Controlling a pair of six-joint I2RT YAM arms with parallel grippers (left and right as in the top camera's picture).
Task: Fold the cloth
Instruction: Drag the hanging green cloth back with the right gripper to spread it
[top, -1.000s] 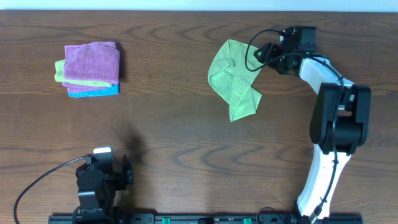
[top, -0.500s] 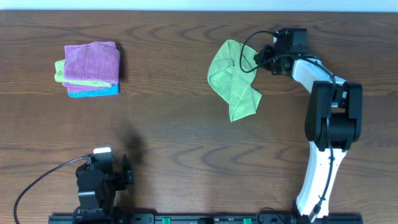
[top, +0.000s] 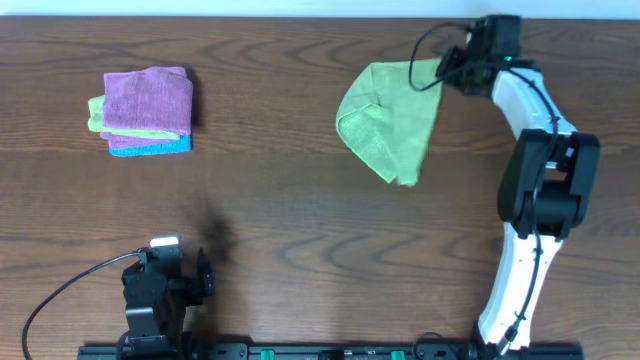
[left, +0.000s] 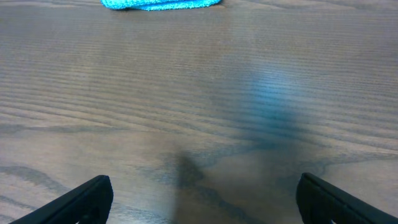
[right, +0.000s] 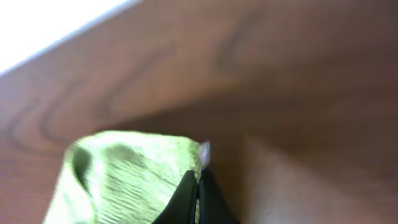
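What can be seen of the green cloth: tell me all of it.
The green cloth is light green, soft and finely textured, like microfibre. It lies partly spread on the wooden table near its far edge, its left side bunched into folds, tapering to a point toward the robot. The right end effector pinches its upper right corner, shut on it.

We read no text, brand, number or sign anywhere; the small pale tag (right: 204, 150) on the green cloth (right: 124, 171) is blurred.
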